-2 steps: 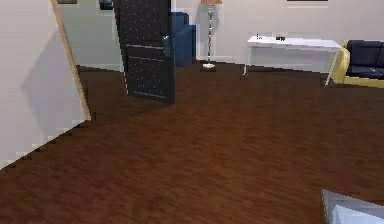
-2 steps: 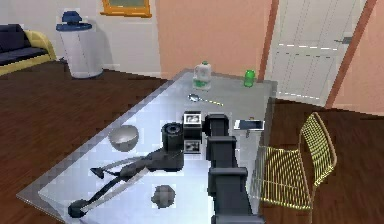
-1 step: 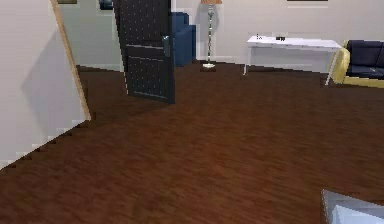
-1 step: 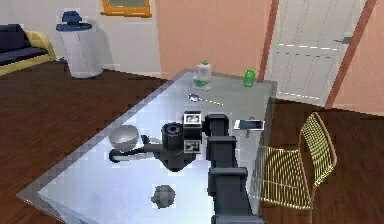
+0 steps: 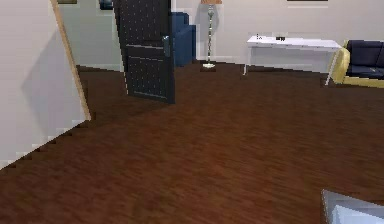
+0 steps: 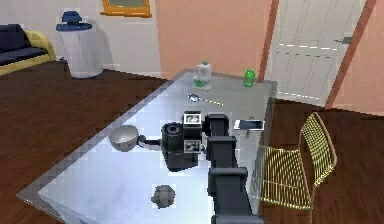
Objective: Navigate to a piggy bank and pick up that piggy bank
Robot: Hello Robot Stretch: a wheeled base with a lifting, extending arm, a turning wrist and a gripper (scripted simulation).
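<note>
1. Arm (image 6: 226,172): a dark square bar that rises from the arm side view's bottom edge over the grey table (image 6: 100,180), with two white marker squares at its far end.
2. Gripper (image 6: 154,142): dark body left of the markers, fingers pointing toward the grey bowl (image 6: 123,138). Whether the fingers are apart or together cannot be told. Because the bowl stands at its far end, I cannot tell whether it holds anything.
3. Grey lump (image 6: 163,193): small and rounded, it lies on the tabletop just left of the arm. It is possibly the piggy bank, but too small to tell.
4. Far end of the table: a pale green rounded jar (image 6: 203,73) and a green cup (image 6: 248,77), standing apart. A thin utensil (image 6: 205,98) lies nearer.
5. Flat slab (image 6: 250,125): near the table's right edge.
6. Yellow wire chair (image 6: 295,160): just beside that edge.
7. Arm side view, background: white door (image 6: 315,45), white bin (image 6: 80,45) with a blue lid, and dark sofa (image 6: 18,42) at the left edge.
8. Forward view: dark wood floor (image 5: 220,140), black door (image 5: 146,50) standing open, floor lamp (image 5: 210,35), white desk (image 5: 295,43) and dark armchair (image 5: 365,60) with a yellow frame.
</note>
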